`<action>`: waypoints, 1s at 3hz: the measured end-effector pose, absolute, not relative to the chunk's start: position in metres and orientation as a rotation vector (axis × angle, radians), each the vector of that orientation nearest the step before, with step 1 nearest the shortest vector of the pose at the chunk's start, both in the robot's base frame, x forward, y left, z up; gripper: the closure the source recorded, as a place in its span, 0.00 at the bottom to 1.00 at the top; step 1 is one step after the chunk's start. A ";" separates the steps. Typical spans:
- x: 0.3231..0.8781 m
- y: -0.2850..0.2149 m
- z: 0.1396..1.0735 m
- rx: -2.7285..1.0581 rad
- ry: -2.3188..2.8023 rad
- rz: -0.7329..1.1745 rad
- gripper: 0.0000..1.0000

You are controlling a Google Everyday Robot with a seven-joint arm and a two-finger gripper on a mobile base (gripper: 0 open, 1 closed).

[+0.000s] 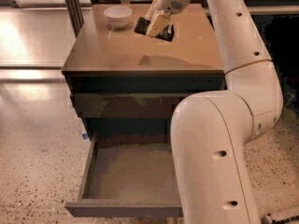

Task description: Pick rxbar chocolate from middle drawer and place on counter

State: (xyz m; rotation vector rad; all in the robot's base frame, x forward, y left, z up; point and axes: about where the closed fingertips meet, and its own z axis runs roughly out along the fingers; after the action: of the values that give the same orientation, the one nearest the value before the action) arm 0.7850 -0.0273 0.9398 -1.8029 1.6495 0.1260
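Above the counter (140, 55) beside the bowl (117, 16), gripper (156, 25) holds rxbar chocolate (141, 26).

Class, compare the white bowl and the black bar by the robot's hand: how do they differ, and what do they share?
The white bowl is round and pale; the rxbar chocolate is flat, rectangular and black. The bowl is larger. The bowl stands free, while the hand is right over the bar, covering its middle. Both are at the counter, the bowl on it and the bar held above it.
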 end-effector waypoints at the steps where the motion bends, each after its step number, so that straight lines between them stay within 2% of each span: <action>1: 0.795 -0.041 0.940 -1.732 1.638 0.143 1.00; 3: 0.802 -0.048 0.940 -1.687 1.630 0.154 1.00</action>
State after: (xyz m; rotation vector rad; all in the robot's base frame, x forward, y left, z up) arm 0.8017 -0.0484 0.9396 -1.6871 1.6295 0.1545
